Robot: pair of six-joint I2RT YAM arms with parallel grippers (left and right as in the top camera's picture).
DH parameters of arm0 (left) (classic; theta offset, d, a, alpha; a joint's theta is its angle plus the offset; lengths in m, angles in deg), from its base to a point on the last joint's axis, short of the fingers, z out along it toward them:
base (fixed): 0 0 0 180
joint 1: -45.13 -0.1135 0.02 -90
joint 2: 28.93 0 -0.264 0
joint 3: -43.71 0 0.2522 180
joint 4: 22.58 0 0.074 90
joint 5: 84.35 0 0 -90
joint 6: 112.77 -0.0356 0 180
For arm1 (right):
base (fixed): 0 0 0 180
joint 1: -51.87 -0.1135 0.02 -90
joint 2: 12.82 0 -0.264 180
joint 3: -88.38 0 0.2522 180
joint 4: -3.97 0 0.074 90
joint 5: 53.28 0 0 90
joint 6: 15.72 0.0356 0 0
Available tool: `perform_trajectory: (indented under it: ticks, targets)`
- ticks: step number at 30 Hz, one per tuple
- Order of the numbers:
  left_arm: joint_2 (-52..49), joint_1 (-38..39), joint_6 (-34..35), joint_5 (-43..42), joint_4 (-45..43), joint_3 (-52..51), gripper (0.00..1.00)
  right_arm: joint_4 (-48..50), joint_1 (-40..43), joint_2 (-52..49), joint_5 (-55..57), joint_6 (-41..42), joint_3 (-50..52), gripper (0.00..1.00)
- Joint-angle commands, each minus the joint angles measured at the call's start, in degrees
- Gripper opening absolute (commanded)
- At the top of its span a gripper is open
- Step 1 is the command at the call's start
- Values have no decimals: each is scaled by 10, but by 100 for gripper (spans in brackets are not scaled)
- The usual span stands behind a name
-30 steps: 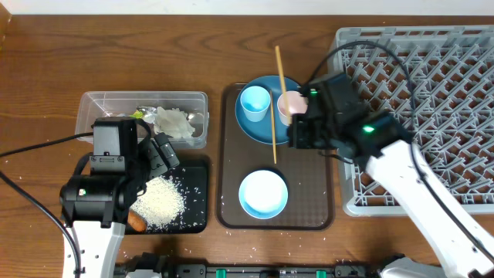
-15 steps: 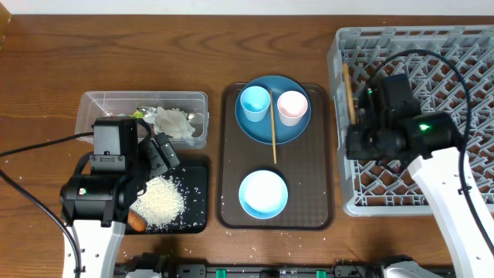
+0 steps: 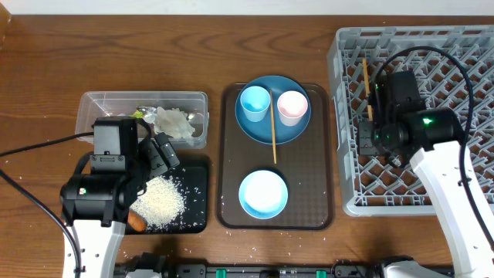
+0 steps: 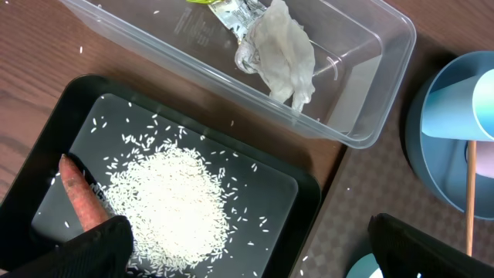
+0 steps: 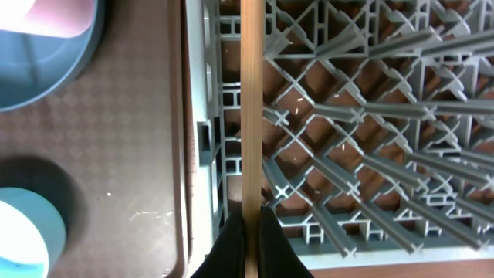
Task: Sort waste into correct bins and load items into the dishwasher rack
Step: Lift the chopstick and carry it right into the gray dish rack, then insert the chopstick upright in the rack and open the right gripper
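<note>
One chopstick (image 3: 366,83) is pinched by its end in the shut right gripper (image 5: 248,232), held lengthwise above the dishwasher rack's (image 3: 409,34) left edge, probably to lay it flat. The left gripper (image 3: 160,151) gapes empty over the black tray (image 4: 270,174).

A dark brown wooden surface (image 3: 154,46) with a clear, wavy grain forms the background, faintly glossy under soft, even light. Along its far edge runs a narrow pale strip (image 3: 193,4).
</note>
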Motion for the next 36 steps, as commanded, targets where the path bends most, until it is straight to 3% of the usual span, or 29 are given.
perform_trajectory:
  ticks: [1, 15, 22, 30, 33, 36]
  targets:
    - [-1, -3, -5, -3, 2, 7, 100, 7, 2, -13, 12, -31, 7, 1]
    - [-1, -3, -5, -4, 2, 7, 100, 11, 2, -78, 12, -30, 7, 4]
    - [-1, -3, -5, -4, 2, 7, 100, 9, 2, -95, 12, -30, 7, 19]
    - [-1, -3, -5, -3, 2, 7, 100, 9, 2, -95, 3, -12, 7, 29]
    - [-1, -3, -5, -3, 2, 7, 100, 10, 2, -95, -38, 14, 7, 38]
    - [-1, -3, -5, -3, 2, 7, 100, 10, 2, -95, -108, 23, 7, 40]
